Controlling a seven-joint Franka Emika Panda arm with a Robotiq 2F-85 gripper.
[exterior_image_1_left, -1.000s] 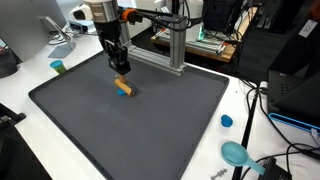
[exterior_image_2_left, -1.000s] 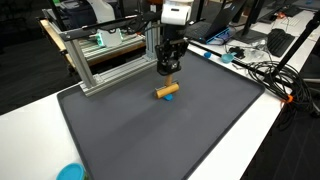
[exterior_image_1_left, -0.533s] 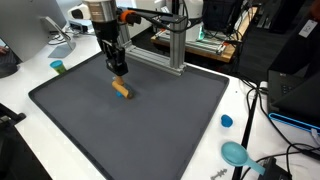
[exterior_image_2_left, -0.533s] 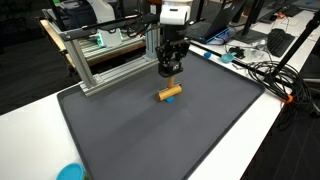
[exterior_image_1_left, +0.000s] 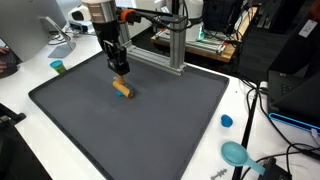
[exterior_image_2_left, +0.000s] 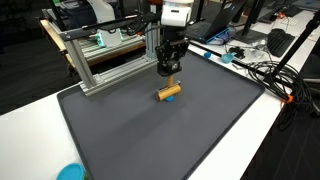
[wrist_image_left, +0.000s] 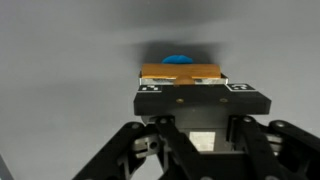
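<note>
A small orange cylinder with a handle shows against the dark grey mat in both exterior views (exterior_image_1_left: 122, 89) (exterior_image_2_left: 169, 93). My gripper hangs just above it, a little toward the back, with the cylinder's handle running up into its tips. It holds the cylinder by its handle. In the wrist view the orange cylinder (wrist_image_left: 180, 72) and a separate blue piece on the mat show just beyond the black gripper body. The fingertips are hidden there, but the jaws are closed on the handle.
An aluminium frame (exterior_image_1_left: 176, 45) (exterior_image_2_left: 95, 62) stands along the mat's back edge. A blue cap (exterior_image_1_left: 227, 121), a teal scoop (exterior_image_1_left: 236, 154) and cables (exterior_image_2_left: 262, 70) lie on the white table. A teal cup (exterior_image_1_left: 58, 67) stands at one corner, a teal object (exterior_image_2_left: 70, 172) at another.
The gripper has not moved since a second ago. The cylinder is in almost the same spot.
</note>
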